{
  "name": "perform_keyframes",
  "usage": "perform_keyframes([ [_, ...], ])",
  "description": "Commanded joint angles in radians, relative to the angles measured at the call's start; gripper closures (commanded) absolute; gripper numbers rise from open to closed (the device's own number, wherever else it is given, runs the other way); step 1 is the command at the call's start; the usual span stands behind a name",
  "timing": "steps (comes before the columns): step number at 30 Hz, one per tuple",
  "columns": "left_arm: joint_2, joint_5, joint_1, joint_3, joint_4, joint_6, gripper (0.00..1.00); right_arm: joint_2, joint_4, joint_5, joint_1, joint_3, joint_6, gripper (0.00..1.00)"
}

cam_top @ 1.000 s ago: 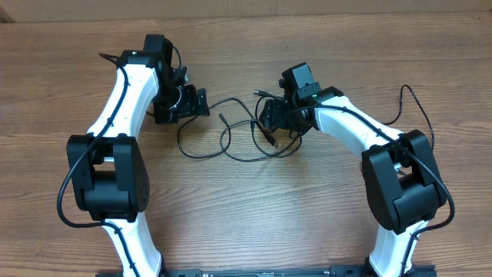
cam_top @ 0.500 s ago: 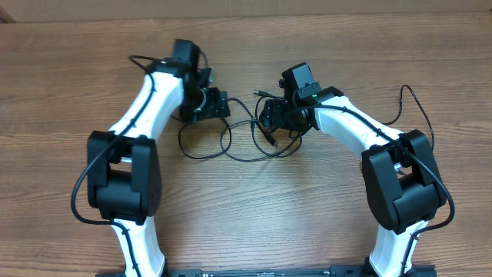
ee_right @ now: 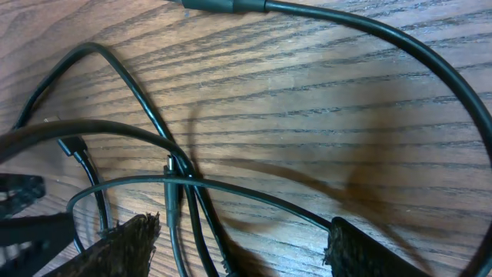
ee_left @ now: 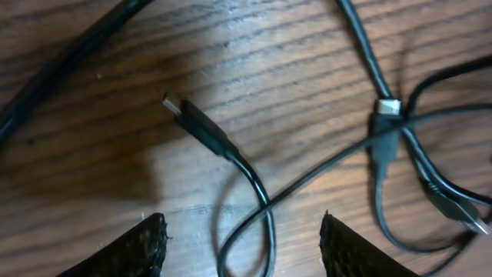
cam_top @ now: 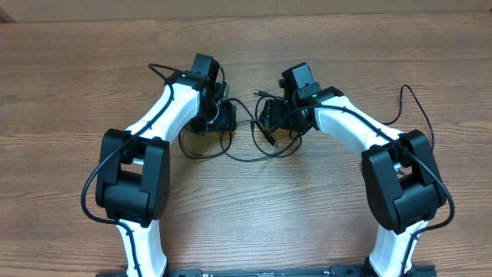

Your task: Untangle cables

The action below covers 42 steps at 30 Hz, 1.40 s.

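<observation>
Left arm [cam_top: 165,115] has swung right to the cables [ee_left: 257,181], tangled mid tabletop [cam_top: 307,223] btwn both arms. Left & right jaws both open, gripping nothing. 4 plugs [ee_left: 198,127] visible; cable count unclear.

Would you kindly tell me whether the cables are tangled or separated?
Tangled: the cables cross one another in overlapping loops on the table.

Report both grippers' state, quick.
Left gripper: jaws open, straddling loose cables, gripping nothing.
Right gripper: jaws open over cables, gripping nothing.
</observation>
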Motion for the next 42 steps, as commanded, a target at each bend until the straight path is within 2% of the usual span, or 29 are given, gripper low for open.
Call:
perform_keyframes([
  [1,0.01,-0.013,-0.005,-0.043,0.032,0.004,0.36,0.007,0.002,-0.008,-0.001,0.003,0.003,0.3],
  [3,0.01,-0.013,-0.005,-0.071,0.05,0.004,0.41,0.007,0.002,-0.008,-0.001,0.003,0.003,0.31],
  [6,0.01,-0.013,-0.005,-0.098,0.063,0.003,0.43,0.007,0.003,-0.008,-0.001,0.003,0.003,0.32],
  [8,0.01,-0.014,-0.005,-0.1,0.061,0.004,0.48,0.007,0.003,-0.008,-0.001,0.003,0.003,0.26],
  [9,0.01,-0.013,-0.005,-0.1,0.061,0.004,0.5,0.007,0.003,-0.008,-0.001,0.003,0.003,0.26],
  [10,0.01,-0.013,-0.005,-0.1,0.061,0.004,0.57,0.007,0.003,-0.008,-0.001,0.003,0.003,0.29],
  [12,0.01,-0.013,-0.005,-0.1,0.061,0.004,0.76,0.007,0.003,-0.007,-0.001,0.003,0.003,0.44],
  [14,0.01,-0.012,-0.005,-0.1,0.06,0.004,0.82,0.007,0.005,-0.008,-0.001,0.003,0.003,0.57],
  [15,0.01,-0.011,-0.004,-0.1,0.057,0.004,0.82,0.007,0.005,-0.008,-0.001,0.003,0.003,0.59],
  [23,0.01,-0.009,-0.003,-0.1,0.048,0.004,0.83,0.007,0.003,-0.008,-0.001,0.003,0.003,0.6],
  [27,0.01,-0.019,-0.003,-0.1,0.021,0.004,0.74,0.007,0.003,-0.007,-0.001,0.003,0.003,0.59],
  [30,0.01,-0.04,-0.003,-0.1,0.003,0.004,0.74,0.007,0.003,-0.007,-0.001,0.003,0.003,0.59],
  [36,0.01,-0.145,-0.003,-0.1,-0.037,0.003,0.85,0.007,0.003,-0.007,-0.001,0.003,0.003,0.6],
  [39,0.01,-0.174,-0.003,-0.1,-0.053,-0.009,0.96,0.007,0.003,-0.007,-0.001,0.003,0.003,0.6],
  [42,0.003,-0.164,-0.003,-0.093,-0.07,-0.046,0.96,0.007,0.003,-0.006,-0.001,0.003,0.002,0.62],
])
